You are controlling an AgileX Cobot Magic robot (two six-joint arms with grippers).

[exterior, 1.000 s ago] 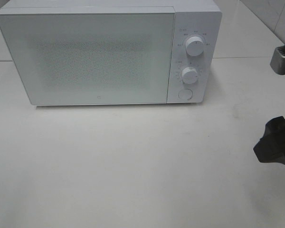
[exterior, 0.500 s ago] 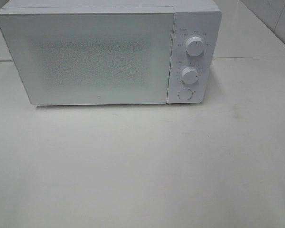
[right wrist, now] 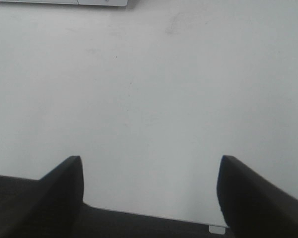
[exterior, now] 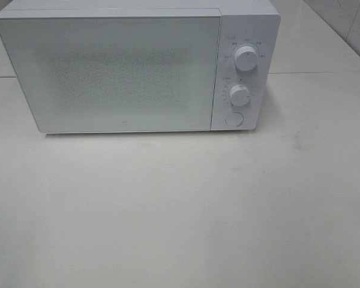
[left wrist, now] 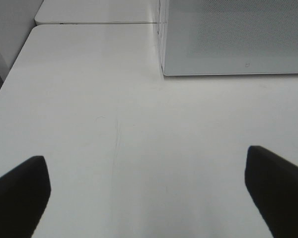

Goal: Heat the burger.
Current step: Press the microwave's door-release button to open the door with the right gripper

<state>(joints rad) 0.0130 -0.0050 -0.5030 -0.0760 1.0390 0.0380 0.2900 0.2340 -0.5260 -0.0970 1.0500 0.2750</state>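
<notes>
**Exterior high view.**
- Item 1: a white microwave oven at the far edge of the white bench, left of the bench's middle.
- The oven's door is shut, and its speckled panel is too cloudy to see through.
- The control strip on the oven's right side carries an upper knob, a lower knob and a round button beneath them.
- The burger's place cannot be told from any view.

**Left wrist view.**
- Item 2: the left gripper. Its jaws are spread wide with nothing between them, and it hovers over bare bench top.
- Its dark fingertips sit well apart.
- The oven's front corner lies ahead of the gripper, well away from the bench's left edge.

**Right wrist view.**
- Item 3: the right gripper. Its jaws are released and parted, grasping nothing.
- It is positioned over the bench's edge, with faintly scuffed white surface ahead of it.
- A sliver of the oven's base shows at the far side.
</notes>
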